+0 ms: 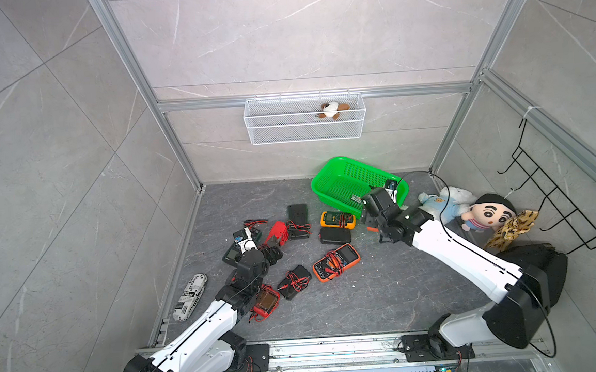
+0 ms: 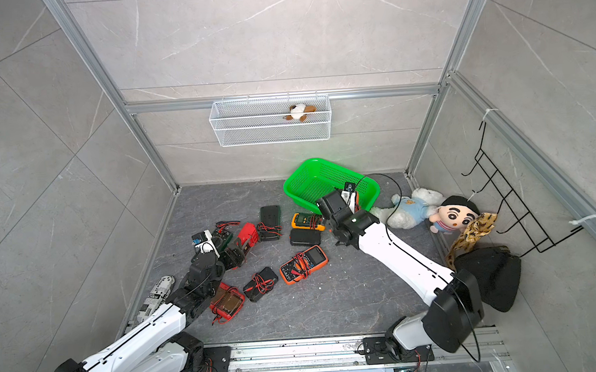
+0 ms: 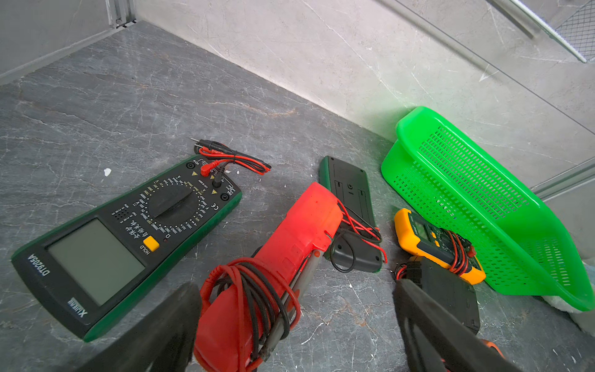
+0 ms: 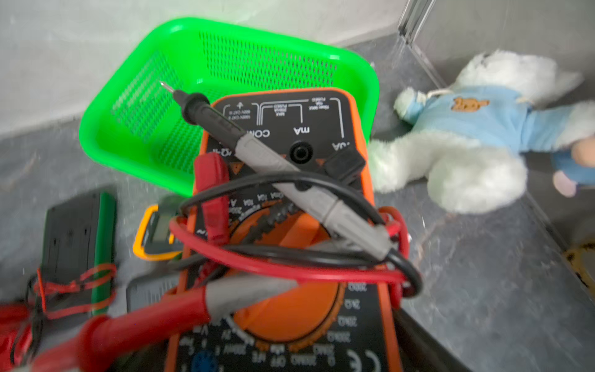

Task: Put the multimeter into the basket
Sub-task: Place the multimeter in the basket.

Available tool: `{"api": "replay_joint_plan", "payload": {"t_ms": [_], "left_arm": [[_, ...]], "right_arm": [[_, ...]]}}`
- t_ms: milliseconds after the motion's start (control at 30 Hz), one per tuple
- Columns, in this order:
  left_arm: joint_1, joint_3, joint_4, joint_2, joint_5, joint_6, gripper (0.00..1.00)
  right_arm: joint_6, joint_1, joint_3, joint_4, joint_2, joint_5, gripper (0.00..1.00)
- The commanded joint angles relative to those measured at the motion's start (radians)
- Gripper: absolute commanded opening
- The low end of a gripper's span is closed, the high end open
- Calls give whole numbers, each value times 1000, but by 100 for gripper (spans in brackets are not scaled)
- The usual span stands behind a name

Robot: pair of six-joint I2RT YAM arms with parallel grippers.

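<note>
The right arm (image 1: 453, 248) reaches across the grey floor (image 1: 384, 295) to the near rim of the green basket (image 1: 338, 177), which tilts against the far wall. The left gripper (image 1: 274, 245), jaws apart, sits at the near end of a red multimeter (image 1: 278, 230). A yellow multimeter (image 1: 337, 220) and several others lie scattered between the arms, with plush toys (image 1: 446, 206) at the right.

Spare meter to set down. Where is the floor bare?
Bare floor: the back left corner, behind the multimeters, and the wide front stretch between the left arm and the right arm. Crowded: from the left gripper to the green basket; the plush toys' corner.
</note>
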Motion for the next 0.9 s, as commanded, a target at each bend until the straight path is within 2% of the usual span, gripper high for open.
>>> {"api": "replay_joint_plan", "payload": {"t_ms": [0,367,700,867], "left_arm": [[-3,10,22,2,9,-15,98],[-3,0,17,-36,22,-21,98],[-4,4,23,-10,16,-26,98],[-4,16,17,21,26,-29,98]], "right_arm": [[-68,-74,106,144,95,0,0],[37,-298,391,163,489,-159,0],[58,-317,581,63,718,-197,0],[109,-317,537,41,747,-183,0]]}}
